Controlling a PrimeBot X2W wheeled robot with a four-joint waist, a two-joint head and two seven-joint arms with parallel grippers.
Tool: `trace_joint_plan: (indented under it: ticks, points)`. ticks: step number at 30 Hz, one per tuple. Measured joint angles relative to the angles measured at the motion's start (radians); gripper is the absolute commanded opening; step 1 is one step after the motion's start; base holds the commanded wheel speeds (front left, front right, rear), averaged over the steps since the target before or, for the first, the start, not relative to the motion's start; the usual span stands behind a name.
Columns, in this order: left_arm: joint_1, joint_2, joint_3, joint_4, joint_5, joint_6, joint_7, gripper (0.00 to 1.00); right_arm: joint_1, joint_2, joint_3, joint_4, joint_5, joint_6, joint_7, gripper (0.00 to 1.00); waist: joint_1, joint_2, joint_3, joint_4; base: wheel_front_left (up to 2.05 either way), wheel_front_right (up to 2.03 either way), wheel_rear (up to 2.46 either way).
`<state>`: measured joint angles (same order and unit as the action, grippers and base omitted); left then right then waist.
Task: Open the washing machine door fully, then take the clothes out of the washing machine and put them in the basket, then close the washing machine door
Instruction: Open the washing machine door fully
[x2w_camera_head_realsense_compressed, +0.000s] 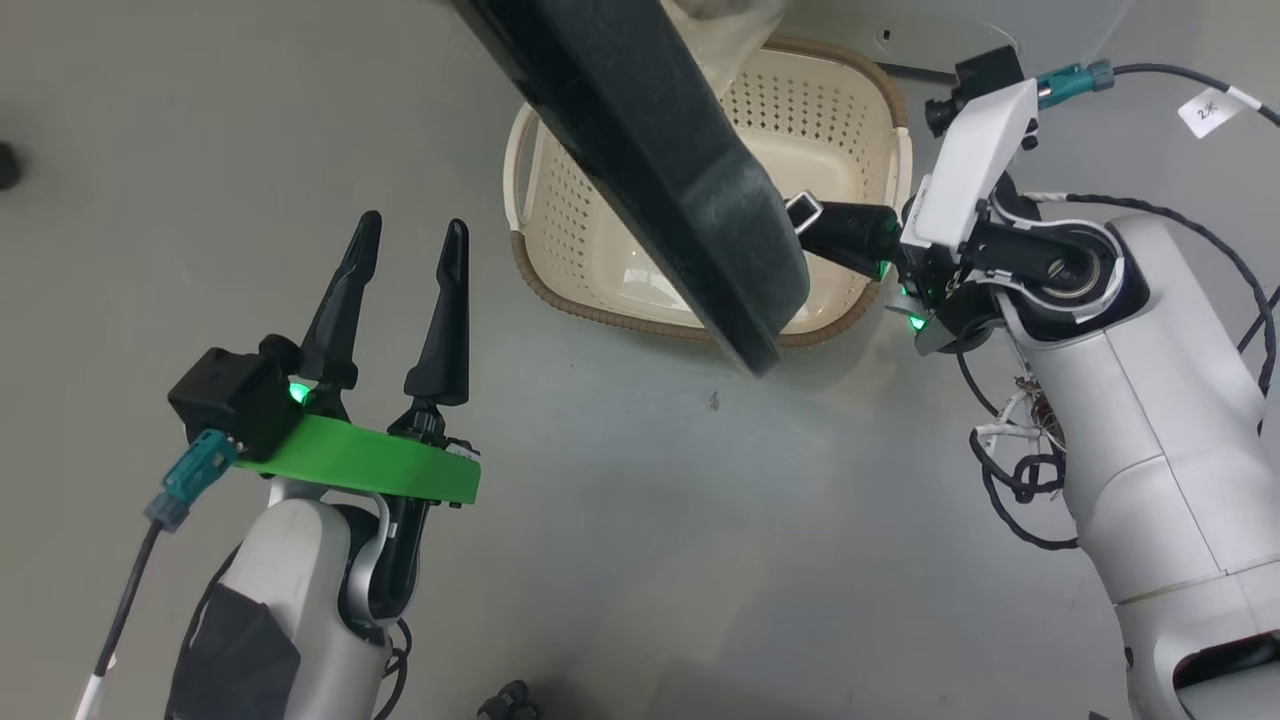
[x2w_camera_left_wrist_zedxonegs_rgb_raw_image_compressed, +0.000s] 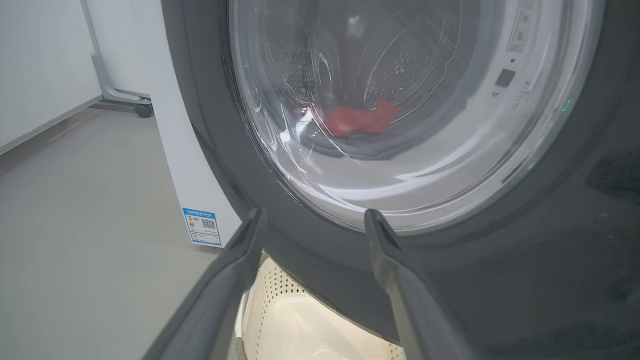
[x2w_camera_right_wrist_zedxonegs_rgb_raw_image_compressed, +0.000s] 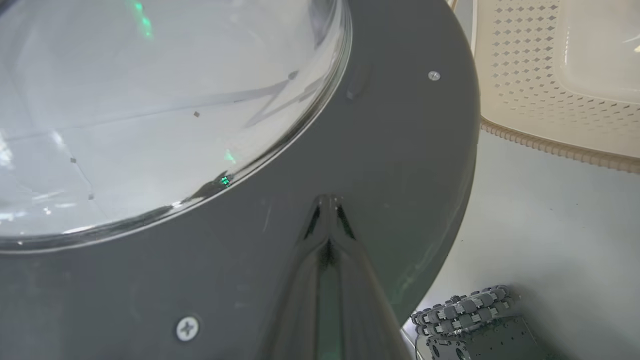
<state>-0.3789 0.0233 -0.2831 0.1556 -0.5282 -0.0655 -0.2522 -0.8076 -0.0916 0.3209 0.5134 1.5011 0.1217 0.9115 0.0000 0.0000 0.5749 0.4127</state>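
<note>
The washing machine door (x2w_camera_head_realsense_compressed: 660, 170) stands partly open, its black rim edge-on above the basket (x2w_camera_head_realsense_compressed: 590, 270). My right gripper (x2w_camera_head_realsense_compressed: 812, 214) is shut, with its tips against the door's inner rim (x2w_camera_right_wrist_zedxonegs_rgb_raw_image_compressed: 400, 150), just beside the bulging glass (x2w_camera_right_wrist_zedxonegs_rgb_raw_image_compressed: 150, 100); nothing is held. My left gripper (x2w_camera_head_realsense_compressed: 414, 228) is open and empty, a little short of the door's outer face (x2w_camera_left_wrist_zedxonegs_rgb_raw_image_compressed: 300, 240). Through the glass, the red clothes (x2w_camera_left_wrist_zedxonegs_rgb_raw_image_compressed: 360, 120) lie in the steel drum. The washing machine (x2w_camera_left_wrist_zedxonegs_rgb_raw_image_compressed: 170, 125) shows as a white side panel with a blue label (x2w_camera_left_wrist_zedxonegs_rgb_raw_image_compressed: 202, 227).
The cream basket (x2w_camera_left_wrist_zedxonegs_rgb_raw_image_compressed: 300, 325) sits on the grey floor under the door, its perforated wall (x2w_camera_right_wrist_zedxonegs_rgb_raw_image_compressed: 540, 65) close to the door's edge. A wheel of my base (x2w_camera_right_wrist_zedxonegs_rgb_raw_image_compressed: 465, 310) is near the door. Loose cables (x2w_camera_head_realsense_compressed: 1020, 470) hang by my right arm. A wheeled white frame (x2w_camera_left_wrist_zedxonegs_rgb_raw_image_compressed: 120, 95) stands further back.
</note>
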Motion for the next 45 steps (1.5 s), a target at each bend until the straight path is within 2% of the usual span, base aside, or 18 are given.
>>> trace_joint_plan:
  ticks: [12,23,31,45]
  points:
    - [0.045,0.0,-0.003,0.018,-0.019,0.008,0.0,1.0,0.101,0.006,0.087,-0.013,-0.017,0.0,-0.098,0.0,0.0,0.0,-0.049,0.089,0.0,0.0,0.0]
    - [0.083,0.0,0.004,0.029,-0.019,0.013,0.0,1.0,0.136,0.002,0.221,-0.057,0.059,0.0,-0.198,0.0,0.0,0.0,-0.097,0.154,0.0,0.0,0.0]
    - [0.09,0.0,0.023,0.029,-0.018,0.018,0.0,1.0,0.141,0.005,0.273,-0.063,0.083,0.0,-0.246,0.0,0.0,0.0,-0.119,0.163,0.0,0.0,0.0]
    - [0.105,0.0,0.09,0.047,0.028,0.018,0.0,1.0,0.162,0.012,0.241,-0.061,0.09,0.0,-0.365,0.0,0.0,0.0,-0.183,0.122,0.0,0.0,0.0]
